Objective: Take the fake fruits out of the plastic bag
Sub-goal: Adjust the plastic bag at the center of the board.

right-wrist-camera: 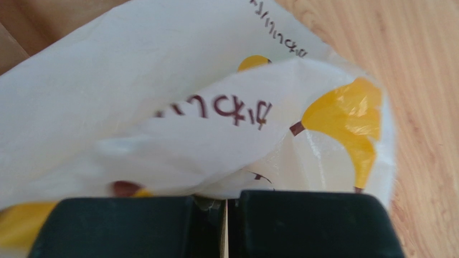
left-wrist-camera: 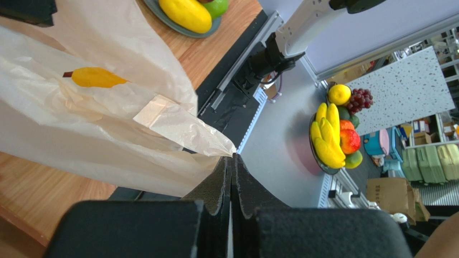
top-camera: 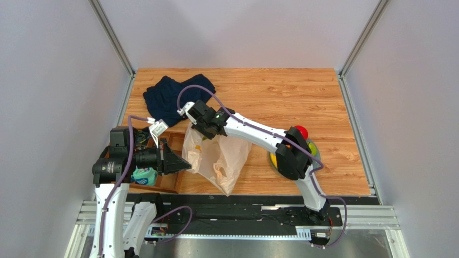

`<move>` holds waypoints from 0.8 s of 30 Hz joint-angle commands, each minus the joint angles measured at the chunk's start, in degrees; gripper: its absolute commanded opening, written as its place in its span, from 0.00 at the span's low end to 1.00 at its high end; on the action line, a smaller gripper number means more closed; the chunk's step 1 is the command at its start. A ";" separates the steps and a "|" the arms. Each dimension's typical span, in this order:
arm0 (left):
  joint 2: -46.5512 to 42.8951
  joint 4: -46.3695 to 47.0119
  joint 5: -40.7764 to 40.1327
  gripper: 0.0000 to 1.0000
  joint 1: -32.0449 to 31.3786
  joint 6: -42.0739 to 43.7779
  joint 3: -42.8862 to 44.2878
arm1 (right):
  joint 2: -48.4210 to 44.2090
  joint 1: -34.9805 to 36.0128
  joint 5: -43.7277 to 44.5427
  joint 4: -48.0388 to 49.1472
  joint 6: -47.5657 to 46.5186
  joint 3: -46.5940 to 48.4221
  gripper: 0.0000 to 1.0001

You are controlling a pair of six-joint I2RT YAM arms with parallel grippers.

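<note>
Right now you are pinching the bag at two spots: the left gripper is clamping its left edge, the right gripper is clamping its top, mid-frame. Fruits are sitting on a plate right of the bag, partly behind your right arm.

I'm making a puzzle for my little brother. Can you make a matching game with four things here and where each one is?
Things:
1. plastic bag
2. dark cloth
3. red apple
4. teal socks

Places:
A. in the wooden tray
B. far left part of the table
C. pinched by the left gripper and the right gripper
D. over on the right side

Pairs: 1-C, 2-B, 3-D, 4-A
</note>
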 commanded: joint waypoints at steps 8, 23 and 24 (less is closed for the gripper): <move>0.44 -3.00 2.95 0.00 1.12 3.35 4.26 | -3.95 7.71 -10.29 -1.15 3.24 -8.97 0.00; -0.70 -6.69 2.68 0.00 1.03 5.90 4.35 | 3.84 6.05 1.65 0.78 1.40 -0.63 0.64; -0.70 -6.87 2.77 0.00 0.95 6.16 4.53 | 4.10 6.05 2.18 1.04 1.40 -1.07 0.66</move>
